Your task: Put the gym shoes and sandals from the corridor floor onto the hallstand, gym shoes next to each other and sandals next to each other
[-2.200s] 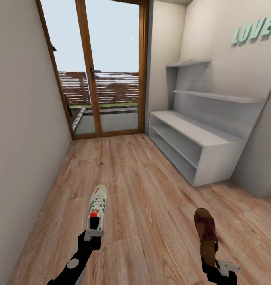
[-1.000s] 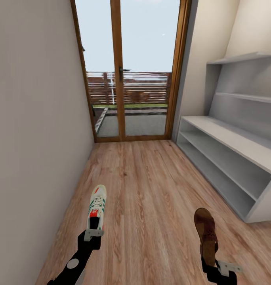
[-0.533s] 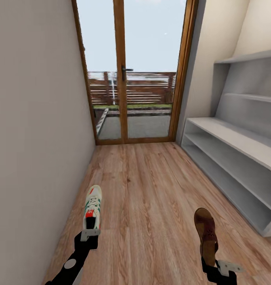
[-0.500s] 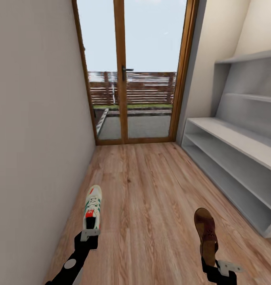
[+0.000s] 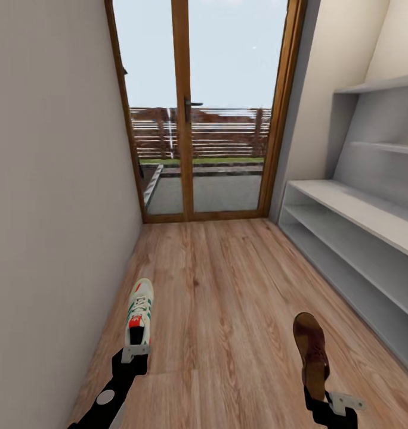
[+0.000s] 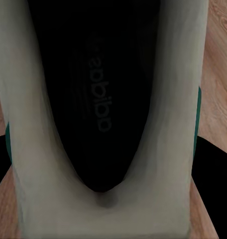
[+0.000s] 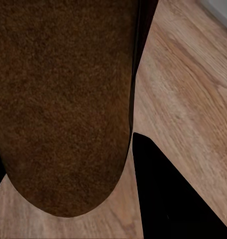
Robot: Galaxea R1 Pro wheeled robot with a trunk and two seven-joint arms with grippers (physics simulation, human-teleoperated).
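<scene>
1. Gripping a gym shoe [image 5: 139, 310] by its heel, the left gripper [image 5: 136, 353] held it above the corridor floor [image 5: 228, 280], toe pointing toward the glass door [image 5: 198, 107].
2. The right gripper [image 5: 332, 405] clasped a brown sandal [image 5: 311, 354] by its heel.
3. The hallstand [image 5: 359, 238] ran along the right wall, with bare planks between it and both arms; a plain wall [image 5: 49, 208] closed in the left side.

A brown sandal [image 7: 63, 99] with a rough, suede-like footbed lies close before the camera, its rounded end nearest. Beside it a black finger [image 7: 168, 194] of the right gripper stands over the wood-grain plank floor [image 7: 193, 89].
</scene>
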